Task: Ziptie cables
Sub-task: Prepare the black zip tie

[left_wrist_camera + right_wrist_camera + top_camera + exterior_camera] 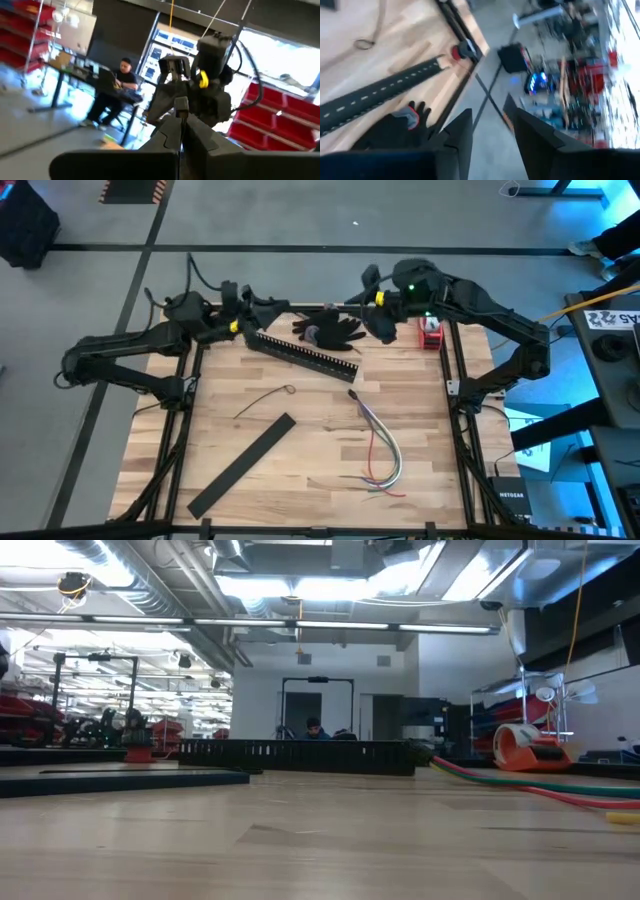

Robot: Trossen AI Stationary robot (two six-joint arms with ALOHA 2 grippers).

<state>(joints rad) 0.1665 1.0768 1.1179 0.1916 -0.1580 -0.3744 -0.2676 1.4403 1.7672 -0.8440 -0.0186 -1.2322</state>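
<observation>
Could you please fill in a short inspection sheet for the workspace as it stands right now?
Surface: wooden table, bare between items.
Job's things: cables, a loose curved bundle right of centre; ziptie, a thin strip ending in a small loop, left of centre, apart from the cables.
Clutter: slotted black bar near the far edge; flat black strip lying diagonally; black gloves; red tape dispenser.
Grippers: left gripper shut, raised at the far edge; right gripper open, empty, also at the far edge.
Surroundings: a person seated at a desk; red bins.
</observation>
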